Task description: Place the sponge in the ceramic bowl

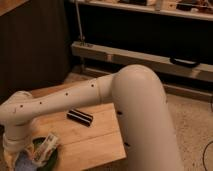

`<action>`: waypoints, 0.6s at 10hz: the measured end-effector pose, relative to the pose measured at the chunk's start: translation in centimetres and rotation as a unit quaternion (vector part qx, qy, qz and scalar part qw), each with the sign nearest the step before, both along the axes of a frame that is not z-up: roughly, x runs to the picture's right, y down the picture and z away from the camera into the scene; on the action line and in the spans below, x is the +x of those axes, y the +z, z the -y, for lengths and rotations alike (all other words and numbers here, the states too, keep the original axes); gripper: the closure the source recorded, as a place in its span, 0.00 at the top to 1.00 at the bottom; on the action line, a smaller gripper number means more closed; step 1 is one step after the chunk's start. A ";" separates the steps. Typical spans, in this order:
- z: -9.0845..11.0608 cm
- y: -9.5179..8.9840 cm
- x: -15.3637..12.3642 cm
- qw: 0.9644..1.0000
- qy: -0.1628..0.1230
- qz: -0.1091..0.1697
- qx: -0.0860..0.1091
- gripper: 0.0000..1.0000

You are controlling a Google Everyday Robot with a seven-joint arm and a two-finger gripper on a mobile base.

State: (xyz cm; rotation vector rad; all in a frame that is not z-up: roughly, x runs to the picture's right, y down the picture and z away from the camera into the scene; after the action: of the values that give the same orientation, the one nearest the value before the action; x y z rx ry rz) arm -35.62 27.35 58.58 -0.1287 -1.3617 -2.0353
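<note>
My gripper [31,150] hangs at the lower left, under the white wrist of the arm, right over the table's near left corner. The green ceramic bowl [49,159] lies just below and to the right of it, partly covered by the gripper. A patch of the blue sponge [22,161] shows between the gripper's fingers, at the bowl's left edge. It is not held; the gripper is open.
A black bar with light stripes [80,117] lies mid-table. The wooden table [95,140] ends at its right edge near the arm's big white elbow [140,100]. A pale translucent object [48,143] sits by the bowl. Dark shelving stands behind.
</note>
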 end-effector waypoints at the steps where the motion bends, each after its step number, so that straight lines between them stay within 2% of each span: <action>1: 0.4 0.2 0.5 1.000 0.009 -0.011 -0.004 0.80; 6: 0.3 0.1 0.4 1.000 0.008 -0.010 -0.005 0.80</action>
State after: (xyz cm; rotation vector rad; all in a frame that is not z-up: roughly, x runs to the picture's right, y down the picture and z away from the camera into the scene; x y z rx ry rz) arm -35.19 27.05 58.72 -0.1419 -1.3552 -2.0093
